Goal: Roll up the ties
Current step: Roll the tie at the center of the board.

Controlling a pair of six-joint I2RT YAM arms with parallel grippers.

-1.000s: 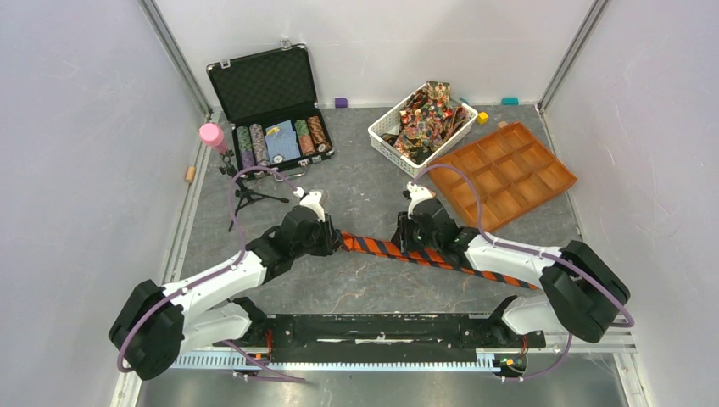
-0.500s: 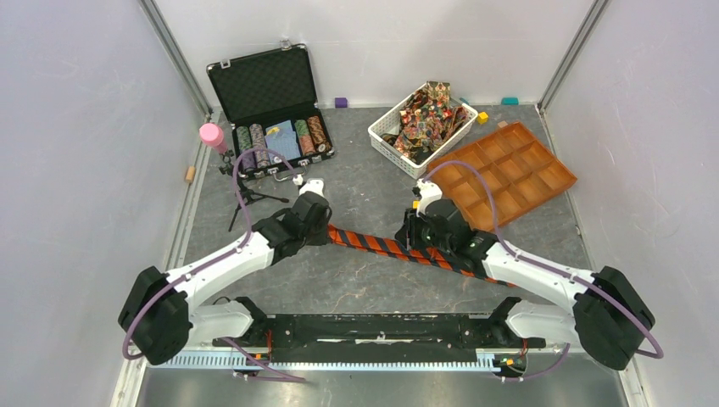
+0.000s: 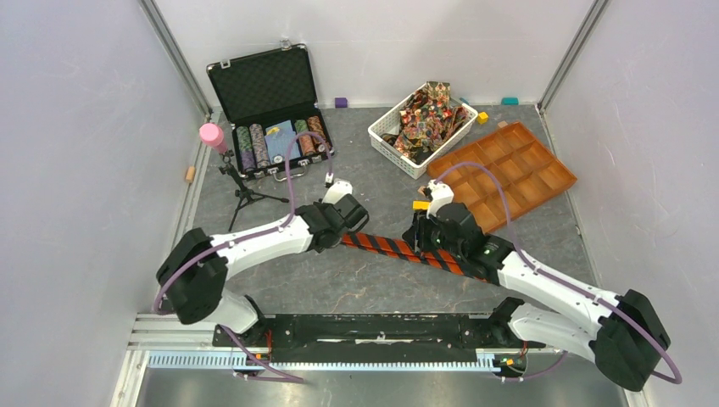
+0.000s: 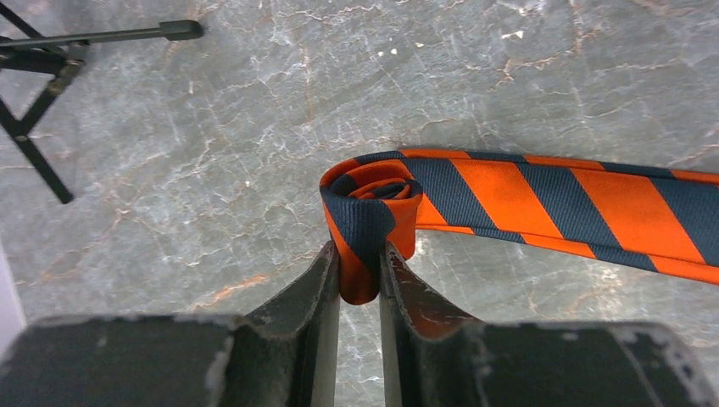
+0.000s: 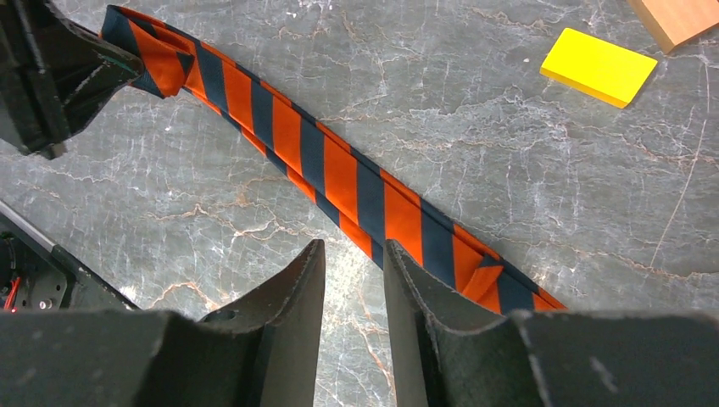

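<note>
An orange-and-navy striped tie lies flat on the grey table, running diagonally between the two arms. Its left end is wound into a small roll. My left gripper is shut on the lower edge of that roll; from above it sits at the tie's left end. My right gripper hovers just beside the tie's flat stretch, jaws a little apart with only table between them. More ties, in red and gold patterns, are heaped in a white basket.
An open black case of poker chips sits at the back left. A small tripod with a pink top stands near it. An orange compartment tray lies at the right. A yellow block rests close to the right gripper.
The left gripper has shifted slightly left with the rolled end. The right arm has shifted slightly right and its jaws have parted a little.
</note>
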